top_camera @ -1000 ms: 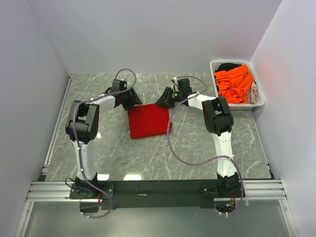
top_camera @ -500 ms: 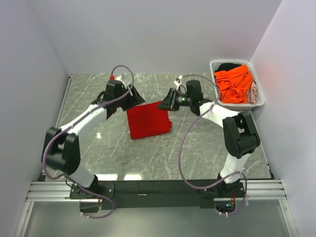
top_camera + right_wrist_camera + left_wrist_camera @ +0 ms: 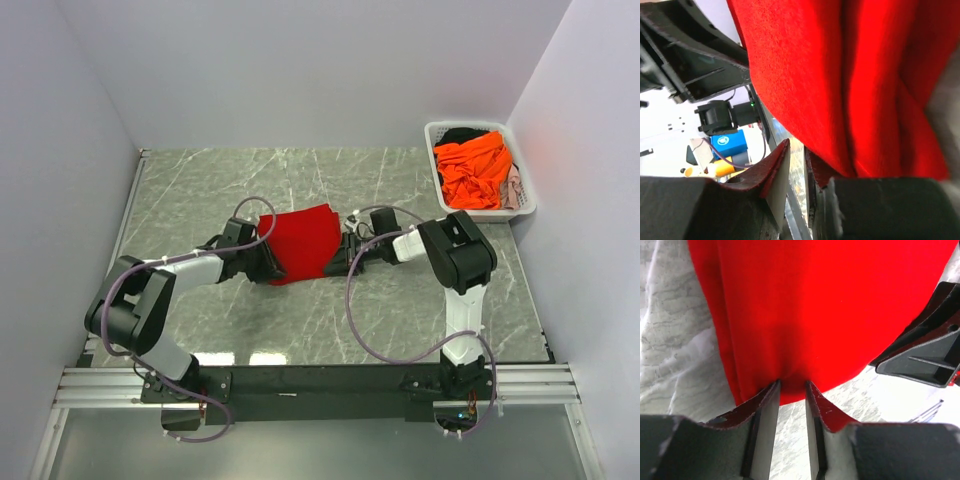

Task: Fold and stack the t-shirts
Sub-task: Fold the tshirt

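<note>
Now L claw (image 3: 792,384) & R claw (image 3: 797,147) both nearly closed, each at red t-shirt (image 3: 830,305) edge.

No writing, label, brand mark or number can be read in any of the views. The red t-shirt (image 3: 300,238) shows only plain cloth on the faces in view. A small blue object (image 3: 726,143), seen past it from the right wrist, bears a pale mark that is too small and blurred to read.
</note>
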